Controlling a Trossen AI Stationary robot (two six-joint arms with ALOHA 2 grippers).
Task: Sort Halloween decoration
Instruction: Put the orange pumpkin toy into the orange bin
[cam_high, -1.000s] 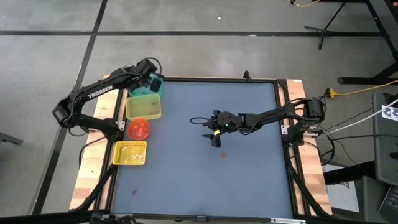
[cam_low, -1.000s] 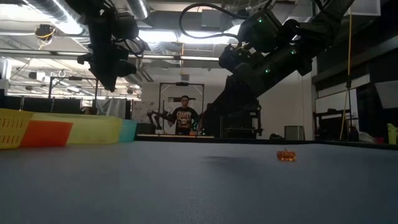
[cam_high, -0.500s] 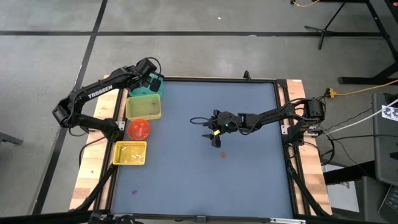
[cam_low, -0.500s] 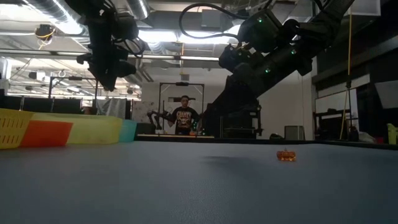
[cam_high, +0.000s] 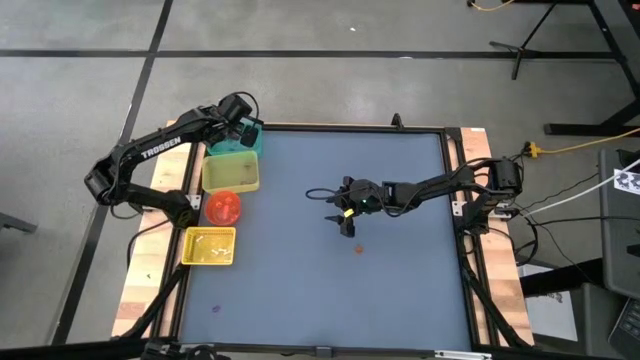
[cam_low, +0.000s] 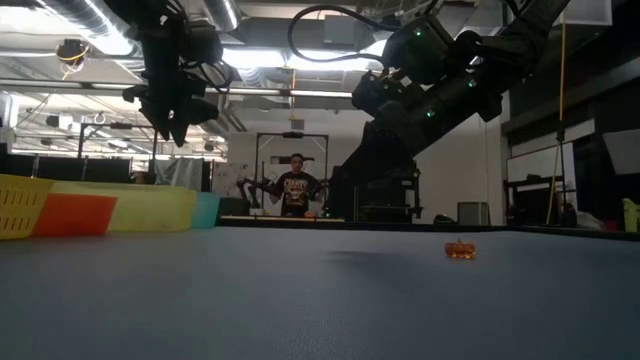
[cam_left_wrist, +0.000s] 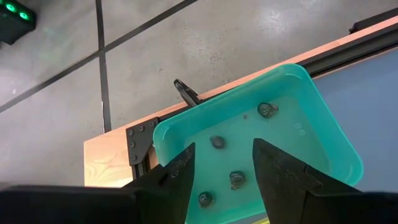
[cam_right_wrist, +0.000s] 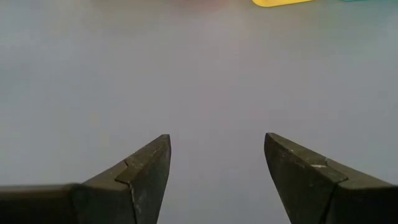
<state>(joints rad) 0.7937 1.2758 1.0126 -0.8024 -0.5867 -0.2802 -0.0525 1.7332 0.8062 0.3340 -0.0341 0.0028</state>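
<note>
Left tool (cam_left_wrist: 222, 163) hangs fingers apart, empty, over the teal bin (cam_left_wrist: 323, 130) holding dark trinkets (cam_left_wrist: 237, 179), so drop-off looks done; next, the wide-open right tool (cam_right_wrist: 216, 160) needs lowering onto the orange trinket (cam_high: 360, 248) on the tabletop (cam_high: 400, 290).

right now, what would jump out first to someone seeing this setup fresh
The left gripper hangs open over the teal bin at the table's far left corner, small dark trinkets lying inside. Mid-table, the right gripper hovers open above the blue surface, a lone orange trinket lying just beside it.
</note>
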